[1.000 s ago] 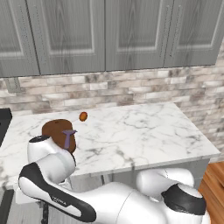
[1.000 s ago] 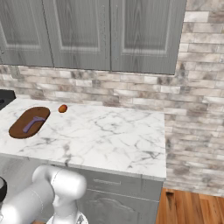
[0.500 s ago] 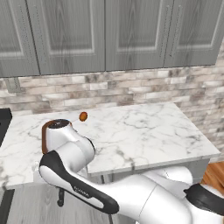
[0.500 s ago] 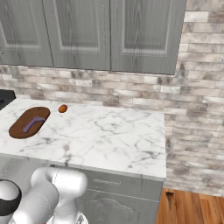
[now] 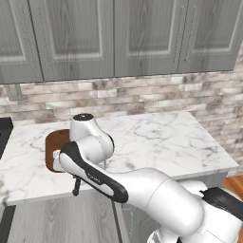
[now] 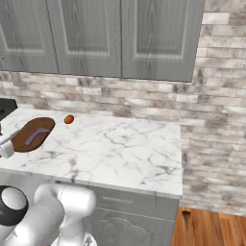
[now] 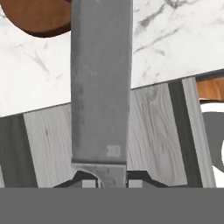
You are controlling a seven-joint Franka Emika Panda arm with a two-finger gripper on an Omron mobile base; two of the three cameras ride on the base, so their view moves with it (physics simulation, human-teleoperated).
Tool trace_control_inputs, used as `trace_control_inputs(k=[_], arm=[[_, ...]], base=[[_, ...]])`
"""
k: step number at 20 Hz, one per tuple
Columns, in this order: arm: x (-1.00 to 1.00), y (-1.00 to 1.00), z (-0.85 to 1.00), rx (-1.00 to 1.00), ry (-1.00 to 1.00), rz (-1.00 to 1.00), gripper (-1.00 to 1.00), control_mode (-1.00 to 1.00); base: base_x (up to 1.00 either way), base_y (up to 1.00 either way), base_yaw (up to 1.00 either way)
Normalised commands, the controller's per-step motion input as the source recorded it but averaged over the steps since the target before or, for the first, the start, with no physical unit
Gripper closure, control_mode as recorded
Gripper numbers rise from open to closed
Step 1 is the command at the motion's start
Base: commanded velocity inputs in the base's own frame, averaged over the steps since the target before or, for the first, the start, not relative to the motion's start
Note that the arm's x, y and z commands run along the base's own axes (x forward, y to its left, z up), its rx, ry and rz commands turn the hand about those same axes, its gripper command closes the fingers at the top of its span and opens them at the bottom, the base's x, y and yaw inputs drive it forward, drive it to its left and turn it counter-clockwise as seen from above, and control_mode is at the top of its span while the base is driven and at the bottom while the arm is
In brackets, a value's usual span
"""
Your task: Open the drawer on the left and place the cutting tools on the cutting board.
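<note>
White marble counter (image 6: 120,149) runs across the middle of both base views, grey cabinet doors (image 5: 114,38) filling the top of each frame and a brick backsplash (image 6: 144,96) between them; my arm sweeps from the lower right of the left base view up to the centre left, covering most of what lies there.

The cutting board (image 6: 32,134), dark brown wood, sits at the left edge of the right base view, and a corner of it peeks out at centre left in the left base view and at upper left in the hand view; the purple peeler (image 6: 36,137) already lies on it, so I judge that half of the job done; a small orange-brown oval (image 6: 69,119) rests just beyond the board, near the wall.

The knife (image 7: 101,87) is the other half; in the hand view its grey blade rises from the bottom centre straight up to the top edge, and my gripper (image 7: 111,181) is pinched tight on it at its base; the blade runs off the frame beside the board corner at upper left.

I take this as the carry step; next I would need to bring the knife over bare board beside the peeler, lower it flat, then part my fingers; I cannot make out the drawer here.
</note>
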Motion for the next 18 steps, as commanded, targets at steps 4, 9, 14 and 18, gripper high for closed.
trace_control_inputs(k=[4, 9, 14, 18], arm=[[0.95, -0.01, 0.02, 0.0, -0.04, -0.07, 1.0, -1.0], [0.56, 0.03, 0.13, 0.0, -0.09, -0.05, 1.0, -1.0], [0.55, 0.0, 0.06, 0.0, -0.01, 0.0, 1.0, -1.0], [0.36, 0.0, 0.0, 0.0, 0.0, 0.0, 1.0, -1.0]], base=[[0.0, 0.0, 0.0], [0.0, 0.0, 0.0], [0.0, 0.0, 0.0], [0.0, 0.0, 0.0]])
